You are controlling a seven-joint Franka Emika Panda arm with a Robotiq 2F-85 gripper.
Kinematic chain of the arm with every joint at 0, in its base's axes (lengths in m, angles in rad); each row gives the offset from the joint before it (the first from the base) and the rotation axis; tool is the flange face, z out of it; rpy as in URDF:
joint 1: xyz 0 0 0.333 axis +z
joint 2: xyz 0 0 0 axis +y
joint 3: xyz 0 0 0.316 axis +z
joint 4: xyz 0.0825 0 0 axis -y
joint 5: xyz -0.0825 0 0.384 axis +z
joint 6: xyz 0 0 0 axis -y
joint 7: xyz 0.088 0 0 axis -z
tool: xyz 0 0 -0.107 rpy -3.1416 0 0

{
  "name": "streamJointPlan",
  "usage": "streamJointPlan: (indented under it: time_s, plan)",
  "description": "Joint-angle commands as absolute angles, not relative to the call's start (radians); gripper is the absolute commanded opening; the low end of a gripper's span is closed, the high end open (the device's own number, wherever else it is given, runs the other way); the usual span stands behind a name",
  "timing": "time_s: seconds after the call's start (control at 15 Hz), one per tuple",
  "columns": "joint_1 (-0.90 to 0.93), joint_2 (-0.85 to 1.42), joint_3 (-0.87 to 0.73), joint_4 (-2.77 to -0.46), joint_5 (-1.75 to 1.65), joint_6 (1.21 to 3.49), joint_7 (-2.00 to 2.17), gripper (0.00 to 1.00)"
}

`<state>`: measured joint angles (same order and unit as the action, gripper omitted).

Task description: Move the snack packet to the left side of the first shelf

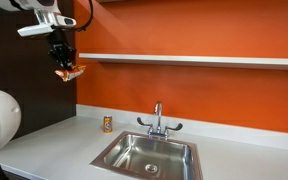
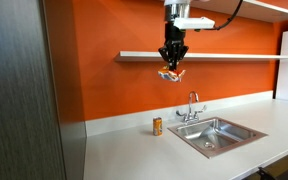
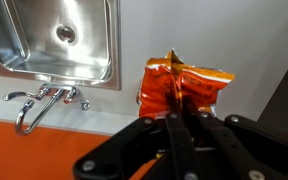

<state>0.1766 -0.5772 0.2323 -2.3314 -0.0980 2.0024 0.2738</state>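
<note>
My gripper [image 1: 63, 60] is shut on the orange-red snack packet [image 1: 70, 72] and holds it in the air. The packet hangs below the fingers, a little lower than the white wall shelf [image 1: 184, 59] and near its end. In the other exterior view the gripper [image 2: 172, 62] holds the packet [image 2: 171, 74] just under the shelf [image 2: 224, 56], some way in from the shelf's end. In the wrist view the crinkly packet [image 3: 181, 88] is pinched between the closed fingers [image 3: 180, 118].
A steel sink [image 1: 149, 155] with a faucet [image 1: 158, 120] is set in the white countertop [image 1: 44, 145]. A small upright can [image 1: 107, 123] stands by the orange wall; it also shows in an exterior view [image 2: 157, 126]. A dark cabinet [image 2: 19, 90] stands beside the counter.
</note>
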Motion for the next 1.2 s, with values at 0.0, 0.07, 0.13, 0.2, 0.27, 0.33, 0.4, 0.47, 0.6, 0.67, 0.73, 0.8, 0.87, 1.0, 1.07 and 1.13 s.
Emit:
streamJointPlan:
  time_s: [0.0, 0.07, 0.13, 0.2, 0.27, 0.33, 0.4, 0.47, 0.6, 0.67, 0.73, 0.8, 0.87, 1.0, 1.07, 1.13]
  plan:
    - [0.133, -0.551, 0.258, -2.228, -0.136, 1.948, 0.291, 0.02]
    - [0.127, -0.543, 0.258, -2.207, -0.144, 1.947, 0.292, 0.02]
    - [0.12, -0.531, 0.257, -2.18, -0.153, 1.945, 0.291, 0.02]
    - [0.113, -0.521, 0.258, -2.158, -0.162, 1.946, 0.292, 0.02]
    - [0.105, -0.508, 0.259, -2.132, -0.173, 1.942, 0.292, 0.02]
    - [0.099, -0.496, 0.259, -2.11, -0.183, 1.94, 0.293, 0.02]
    - [0.093, -0.483, 0.26, -2.085, -0.194, 1.935, 0.294, 0.02]
    - [0.089, -0.469, 0.26, -2.062, -0.202, 1.932, 0.294, 0.02]
    - [0.083, -0.441, 0.263, -2.016, -0.221, 1.923, 0.296, 0.02]
    - [0.082, -0.427, 0.263, -1.991, -0.229, 1.918, 0.296, 0.02]
    - [0.081, -0.411, 0.264, -1.967, -0.237, 1.913, 0.297, 0.02]
    - [0.081, -0.397, 0.264, -1.942, -0.242, 1.906, 0.298, 0.02]
    - [0.081, -0.383, 0.265, -1.919, -0.248, 1.896, 0.3, 0.02]
    - [0.082, -0.353, 0.265, -1.868, -0.265, 1.876, 0.301, 0.02]
    - [0.083, -0.339, 0.265, -1.842, -0.274, 1.867, 0.3, 0.02]
    - [0.084, -0.324, 0.265, -1.819, -0.282, 1.857, 0.301, 0.02]
